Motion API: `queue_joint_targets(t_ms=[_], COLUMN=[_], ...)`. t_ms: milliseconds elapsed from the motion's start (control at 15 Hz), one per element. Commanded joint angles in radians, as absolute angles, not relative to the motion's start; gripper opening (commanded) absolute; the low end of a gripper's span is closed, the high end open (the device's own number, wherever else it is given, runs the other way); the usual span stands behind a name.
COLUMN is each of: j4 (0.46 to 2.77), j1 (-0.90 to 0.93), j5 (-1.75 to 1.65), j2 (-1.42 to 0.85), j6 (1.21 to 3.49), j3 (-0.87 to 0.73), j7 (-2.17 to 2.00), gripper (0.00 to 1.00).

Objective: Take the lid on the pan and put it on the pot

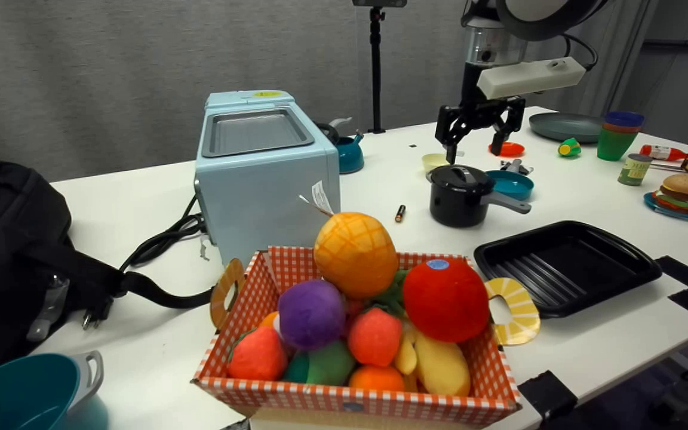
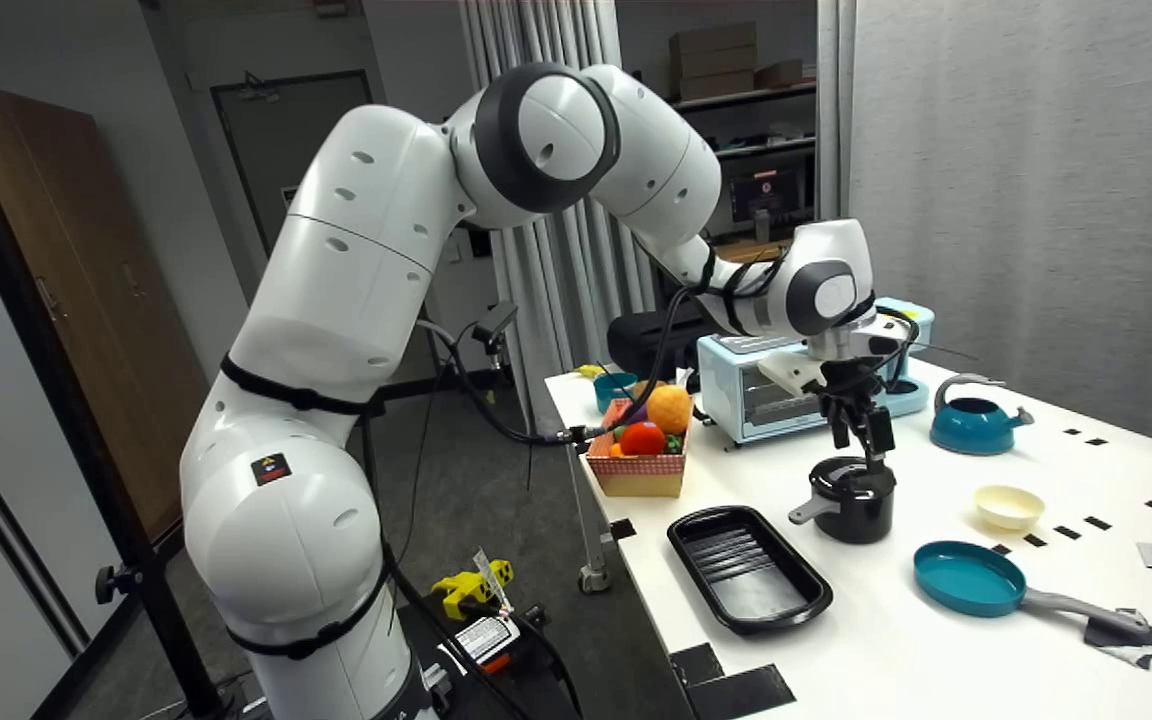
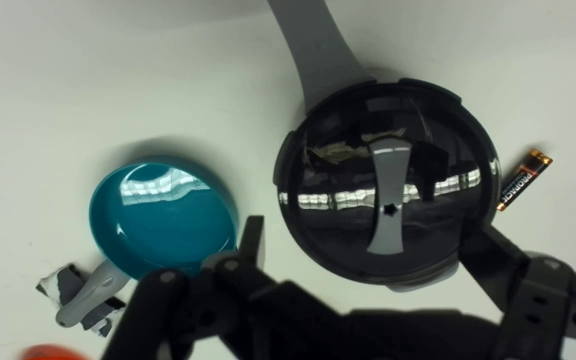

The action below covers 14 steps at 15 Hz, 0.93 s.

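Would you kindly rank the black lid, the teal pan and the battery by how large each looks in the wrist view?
1. Black lid
2. Teal pan, partly covered by the gripper
3. Battery
Sitting raised on the pot, the lid may look somewhat enlarged by nearness.

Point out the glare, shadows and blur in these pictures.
Wrist view: grid-like glare lies on the lid and the pan, a soft shadow edges the pan's upper rim, and a red thing at the bottom edge is blurred; in an exterior view, a pale sheen lies on the tray.
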State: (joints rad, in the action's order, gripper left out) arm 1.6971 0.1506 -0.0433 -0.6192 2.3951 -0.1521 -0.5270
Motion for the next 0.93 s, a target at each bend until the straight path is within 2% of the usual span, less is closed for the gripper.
queue_joint_targets(t_ms=[0,533,867], j4=[1.797,2.033,2.213], j1=[0.148,0.129,0.089], j5=[-0.079,-0.166,-0.158], j2=[-0.548,-0.410,-0.289], j6=[2.381,2.445,2.597], j3=[-0.174,-0.221,-0.213], j7=[-0.520,-0.509,-0.473], gripper=[1.00,1.00,1.00])
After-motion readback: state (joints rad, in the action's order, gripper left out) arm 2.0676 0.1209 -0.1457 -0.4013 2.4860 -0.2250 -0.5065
